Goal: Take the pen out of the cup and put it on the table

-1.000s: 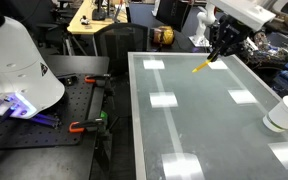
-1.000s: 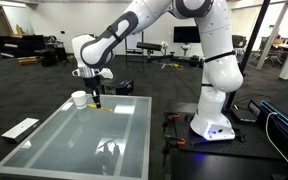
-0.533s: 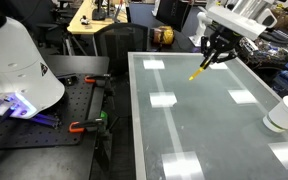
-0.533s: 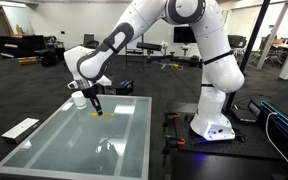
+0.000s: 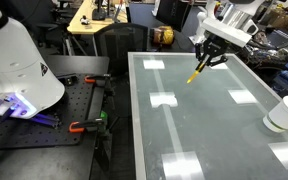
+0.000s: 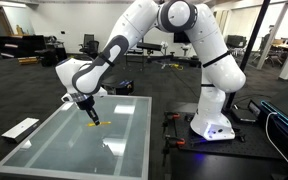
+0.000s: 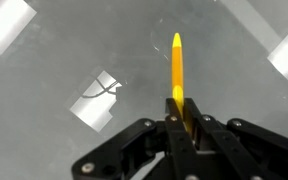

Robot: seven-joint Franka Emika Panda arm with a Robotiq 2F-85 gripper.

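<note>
"Okay, hand state?"
"My hand [image 5: 208,61] is clamped shut on the pen [image 5: 197,72]. It's tilted, with the tip down toward the tabletop [image 5: 209,135]. In the wrist view the pen [image 7: 177,62] pokes out past my hand [image 7: 180,112]."
"Is it touching the glass?"
"Can't tell."
"Edges, room?"
"In an exterior view the pen [image 6: 94,123] is inside the tabletop [image 6: 54,150], nearer one end edge. The cup [image 5: 284,113] stands well apart by another edge. There's bare glass all around the pen, and a black bench [image 5: 74,105] runs along one long edge."

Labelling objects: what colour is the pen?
The pen is yellow; the wrist view shows it best.
</note>
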